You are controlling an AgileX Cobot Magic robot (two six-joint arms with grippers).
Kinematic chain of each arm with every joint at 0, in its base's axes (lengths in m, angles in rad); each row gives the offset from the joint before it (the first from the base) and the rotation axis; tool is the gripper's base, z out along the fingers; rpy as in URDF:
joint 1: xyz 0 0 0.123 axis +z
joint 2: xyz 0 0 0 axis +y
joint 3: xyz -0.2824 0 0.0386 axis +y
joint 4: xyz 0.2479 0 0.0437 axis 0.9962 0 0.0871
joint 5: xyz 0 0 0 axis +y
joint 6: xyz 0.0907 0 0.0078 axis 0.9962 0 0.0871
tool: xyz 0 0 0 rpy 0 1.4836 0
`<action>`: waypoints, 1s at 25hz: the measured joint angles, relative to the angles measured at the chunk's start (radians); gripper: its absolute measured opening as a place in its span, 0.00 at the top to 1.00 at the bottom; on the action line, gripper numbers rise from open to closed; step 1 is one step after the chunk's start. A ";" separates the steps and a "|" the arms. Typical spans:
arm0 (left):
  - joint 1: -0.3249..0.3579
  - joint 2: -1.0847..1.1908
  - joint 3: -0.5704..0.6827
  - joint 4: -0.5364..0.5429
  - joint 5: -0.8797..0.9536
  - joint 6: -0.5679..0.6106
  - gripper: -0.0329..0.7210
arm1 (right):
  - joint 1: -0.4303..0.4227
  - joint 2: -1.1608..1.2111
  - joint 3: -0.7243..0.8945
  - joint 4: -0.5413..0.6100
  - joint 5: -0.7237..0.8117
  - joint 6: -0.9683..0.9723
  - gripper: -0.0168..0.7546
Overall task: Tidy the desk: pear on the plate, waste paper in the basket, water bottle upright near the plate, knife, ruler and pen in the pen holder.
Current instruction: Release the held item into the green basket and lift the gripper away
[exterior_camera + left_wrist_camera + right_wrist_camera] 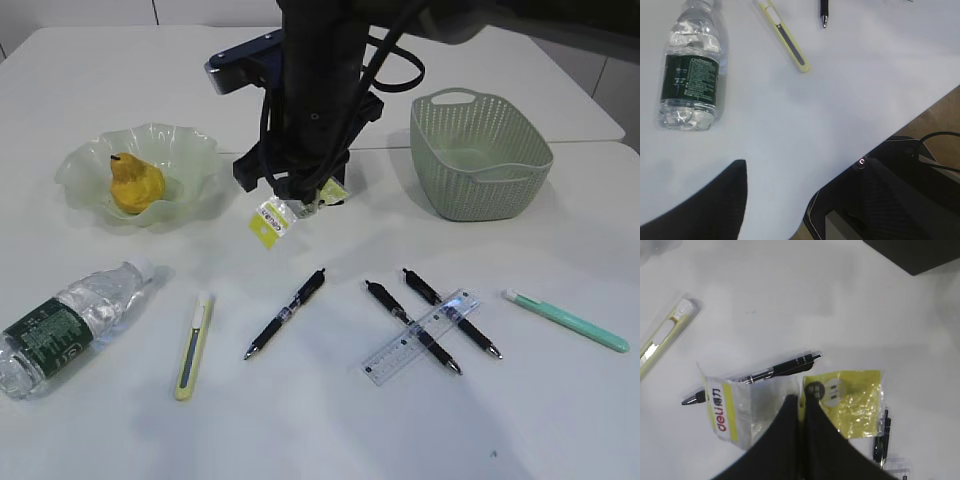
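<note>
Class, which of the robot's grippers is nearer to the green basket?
Right. The right gripper, shut on a plastic wrapper, hangs just left of the basket. The left gripper is over the table's near edge by the lying water bottle.

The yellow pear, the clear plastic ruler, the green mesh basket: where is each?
yellow pear (pixel 135 185), exterior view, its body
clear plastic ruler (pixel 420 337), exterior view, its middle
green mesh basket (pixel 520 185), exterior view, its front wall

"deli" on clear-yellow wrapper; bottle label unreadable.
</note>
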 joint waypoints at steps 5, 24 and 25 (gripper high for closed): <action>0.000 0.000 0.000 0.000 0.000 0.000 0.29 | -0.018 0.000 0.000 0.013 0.002 -0.017 0.96; 0.000 0.000 0.000 0.000 0.000 0.000 0.29 | -0.247 -0.045 0.000 0.048 0.004 -0.086 0.96; 0.000 0.000 0.000 0.000 0.000 0.000 0.29 | -0.247 -0.045 0.000 0.048 0.004 -0.086 0.96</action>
